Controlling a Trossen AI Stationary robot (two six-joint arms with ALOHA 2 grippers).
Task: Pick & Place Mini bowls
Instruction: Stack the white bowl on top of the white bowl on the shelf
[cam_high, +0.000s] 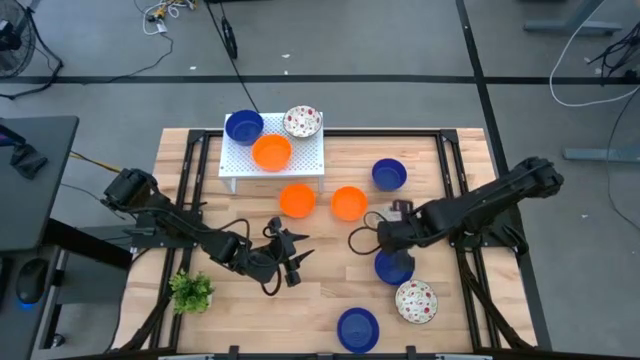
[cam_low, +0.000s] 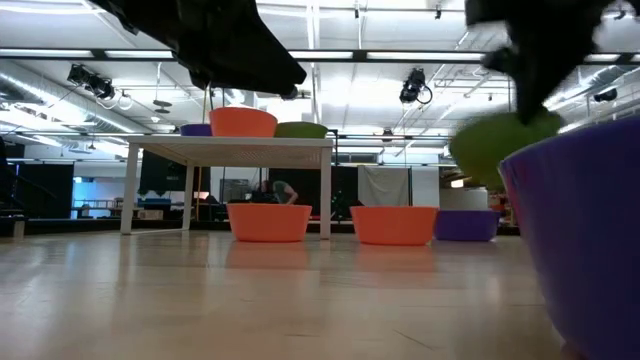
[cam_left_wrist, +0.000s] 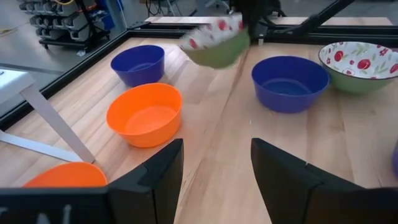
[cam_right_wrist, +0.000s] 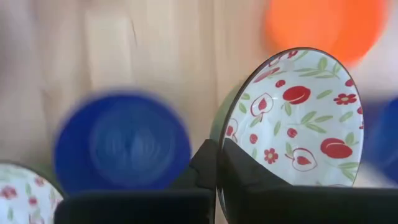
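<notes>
My right gripper (cam_high: 383, 236) is shut on a mini bowl (cam_right_wrist: 298, 124), white inside with red fruit and green leaves, green outside. That bowl also shows blurred in the left wrist view (cam_left_wrist: 214, 43) and the low view (cam_low: 500, 140), clear of the wood. Beneath it a blue bowl (cam_high: 393, 266) sits on the table, with another patterned bowl (cam_high: 415, 300) nearer the front edge. My left gripper (cam_high: 290, 250) stands open above the table's middle left, nothing between its fingers (cam_left_wrist: 155, 174). My right gripper has the patterned bowl by its rim (cam_right_wrist: 219, 146), one finger inside the bowl and one outside against the green wall. The fingers come from above, pointing steeply down. The bowl is lifted clear and somewhat tilted, its opening still mostly upward.
A white perforated rack (cam_high: 232, 165) at the far middle carries a blue, an orange and a patterned bowl. Two orange bowls (cam_high: 296, 200) (cam_high: 348, 203) and a blue one (cam_high: 388, 174) sit mid-table; another blue bowl (cam_high: 357, 328) sits at the near edge. A green plant (cam_high: 190, 290) stands near left.
</notes>
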